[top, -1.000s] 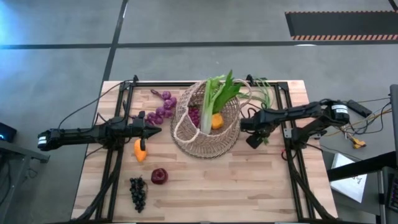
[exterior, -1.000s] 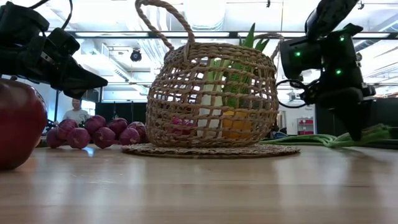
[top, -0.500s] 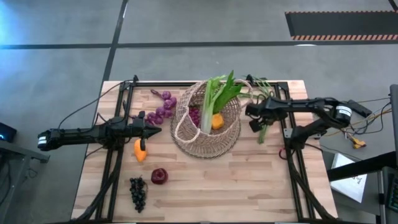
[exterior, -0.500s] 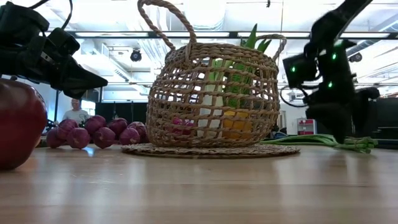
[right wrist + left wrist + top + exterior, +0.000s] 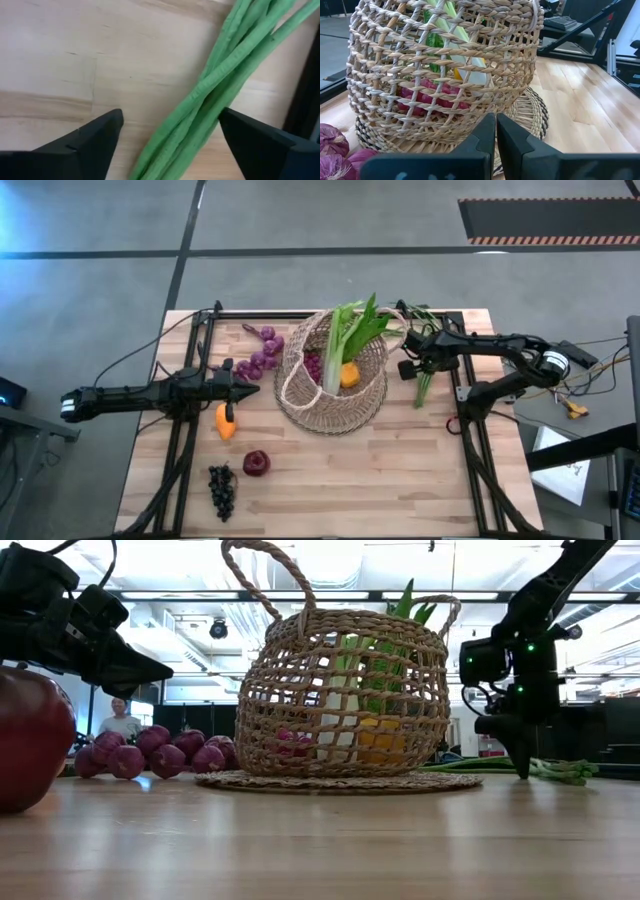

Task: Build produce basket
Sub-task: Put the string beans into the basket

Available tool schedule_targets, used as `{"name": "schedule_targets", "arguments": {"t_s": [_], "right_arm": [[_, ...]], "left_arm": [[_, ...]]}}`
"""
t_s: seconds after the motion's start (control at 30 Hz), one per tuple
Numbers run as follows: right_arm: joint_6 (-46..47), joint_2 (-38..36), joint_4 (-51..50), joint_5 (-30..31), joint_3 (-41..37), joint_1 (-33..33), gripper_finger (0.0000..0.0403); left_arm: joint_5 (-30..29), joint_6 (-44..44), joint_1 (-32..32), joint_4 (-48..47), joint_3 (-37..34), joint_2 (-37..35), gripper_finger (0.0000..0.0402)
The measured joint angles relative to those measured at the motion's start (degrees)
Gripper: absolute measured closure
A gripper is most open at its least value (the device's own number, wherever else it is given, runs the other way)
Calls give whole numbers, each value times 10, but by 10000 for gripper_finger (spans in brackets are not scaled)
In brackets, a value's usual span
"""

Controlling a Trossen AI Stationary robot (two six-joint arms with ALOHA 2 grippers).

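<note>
The wicker basket (image 5: 335, 385) stands mid-table on a woven mat, with a leek (image 5: 345, 340), an orange fruit and purple grapes inside. Green scallions (image 5: 424, 380) lie flat on the table to its right. My right gripper (image 5: 408, 368) points down over them, open. In the right wrist view its gripper (image 5: 170, 114) has one finger on either side of the scallion stalks (image 5: 215, 95); no touch shows. My left gripper (image 5: 250, 390) hangs shut left of the basket (image 5: 445, 70), holding nothing.
Left of the basket on the table lie a purple onion bunch (image 5: 260, 355), an orange fruit (image 5: 227, 422), a dark red apple (image 5: 256, 463) and a dark grape bunch (image 5: 222, 490). Black frame rails (image 5: 462, 380) run along both table sides.
My right gripper has swung toward the table's far edge and sunk a little, rolling about its own axis, and now stands over the scallions. The scallions have shifted a little; the basket has stayed where it was.
</note>
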Motion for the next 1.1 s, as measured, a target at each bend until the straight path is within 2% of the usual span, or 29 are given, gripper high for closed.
{"name": "schedule_targets", "arguments": {"t_s": [0.23, 0.4, 0.57, 0.7, 0.8, 0.87, 0.93, 1.1], "right_arm": [[1, 1, 46, -1, -43, 0, 168], [-10, -1, 65, -13, -67, 5, 245], [-29, -15, 40, -25, -61, 56, 326], [-29, -37, 1, -32, -42, 112, 369], [-14, -51, -28, -32, -29, 142, 377], [-8, -59, -46, -51, -25, 152, 365], [-8, -67, -51, -65, -22, 157, 340], [-20, -83, -50, -54, -17, 156, 251]], "left_arm": [[0, 0, 0, 0, 0, 0, 402], [0, 0, 0, 0, 0, 0, 402], [0, 0, 0, 0, 0, 0, 402], [0, 0, 0, 0, 0, 0, 402], [0, 0, 0, 0, 0, 0, 402], [0, 0, 0, 0, 0, 0, 402], [0, 0, 0, 0, 0, 0, 402], [0, 0, 0, 0, 0, 0, 402]]}}
